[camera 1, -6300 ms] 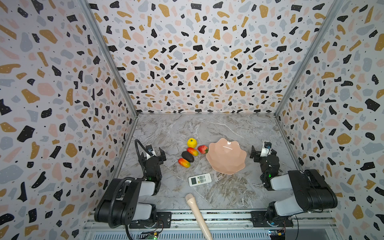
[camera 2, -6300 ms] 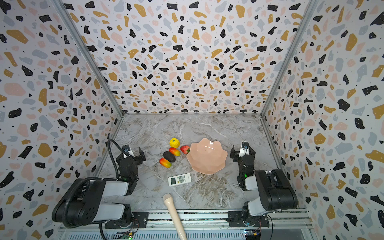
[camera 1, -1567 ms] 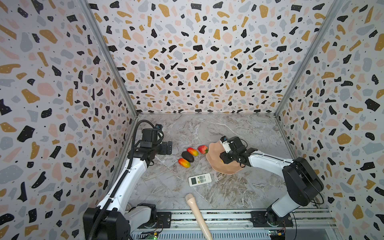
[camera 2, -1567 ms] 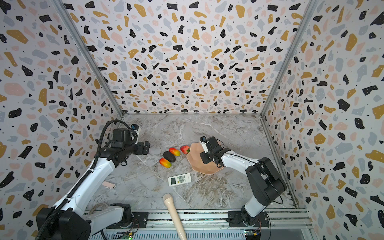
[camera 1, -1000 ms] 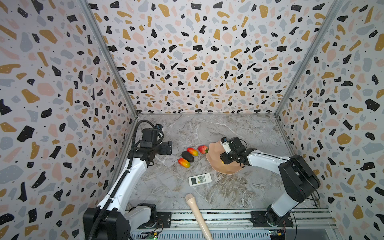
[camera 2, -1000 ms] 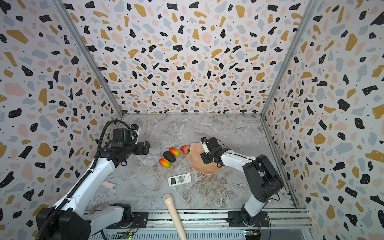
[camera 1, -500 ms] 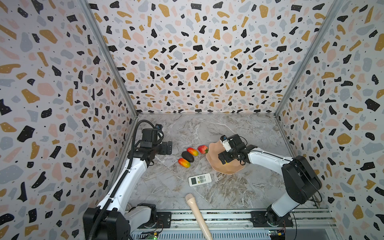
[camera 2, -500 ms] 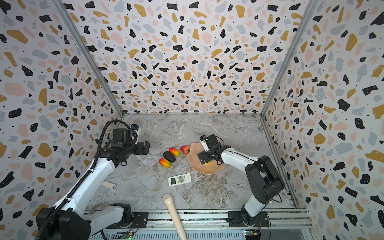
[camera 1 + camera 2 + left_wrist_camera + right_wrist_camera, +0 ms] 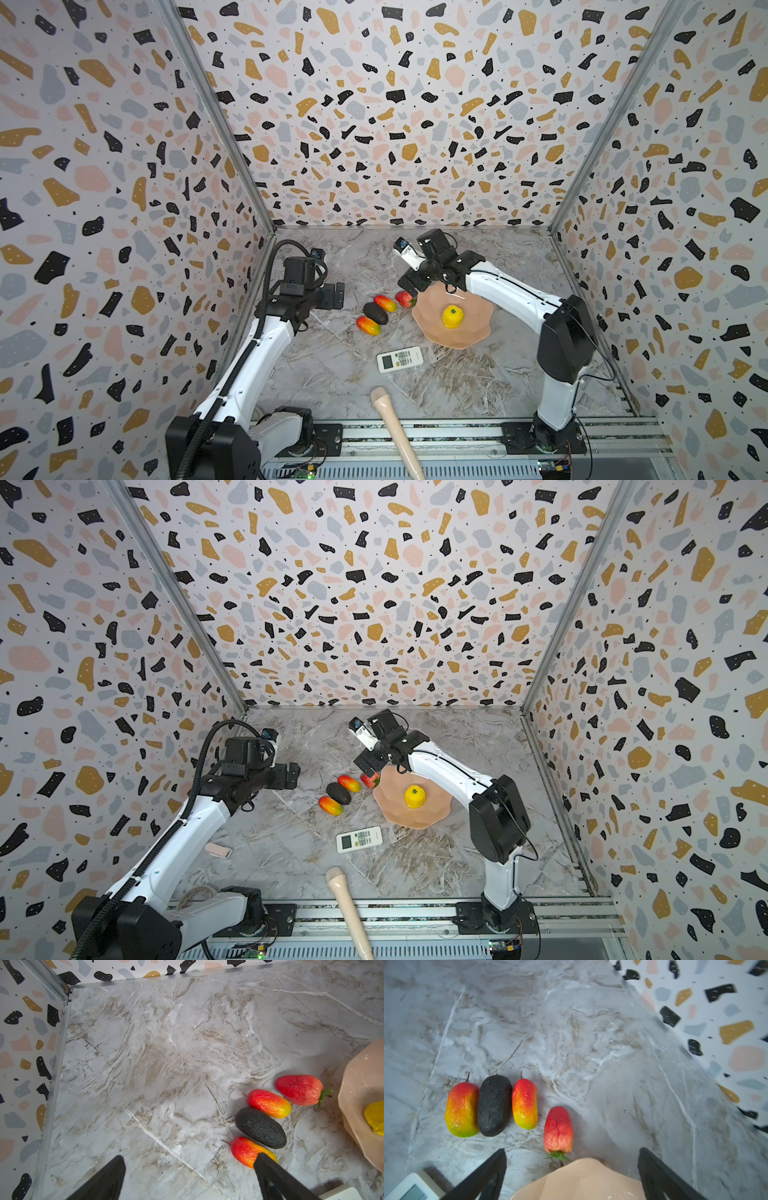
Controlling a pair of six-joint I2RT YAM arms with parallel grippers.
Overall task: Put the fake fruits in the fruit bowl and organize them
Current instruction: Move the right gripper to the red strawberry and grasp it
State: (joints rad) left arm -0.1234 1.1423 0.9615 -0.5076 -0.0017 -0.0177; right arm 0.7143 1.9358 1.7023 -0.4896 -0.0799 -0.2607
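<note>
Where the marble bench [image 9: 519, 374] lies between the speckled walls, two arms reach in. The right jaws hang spread wide over the far left rim of the bowl [image 9: 432, 332], holding nothing; in the right wrist view their fingers [image 9: 483, 1176] stand either side of that rim [image 9: 581, 1180]. The left jaws are also spread and empty, above bare bench left of the fruit.

There is one container, the pink scalloped bowl, and both top views show one fruit in it: the yellow citrus [image 9: 452, 316], near the middle [image 9: 414, 796].

One beige stick [image 9: 397, 432] lies at the front edge, and one white remote [image 9: 400, 359] lies just in front of the bowl.

Four fruits lie on the bench left of the bowl. One black avocado [image 9: 375, 313] sits between two mangoes [image 9: 385, 303] [image 9: 368, 325], close side by side. One strawberry [image 9: 404, 299] lies just beside the rim, its leaves toward it.
</note>
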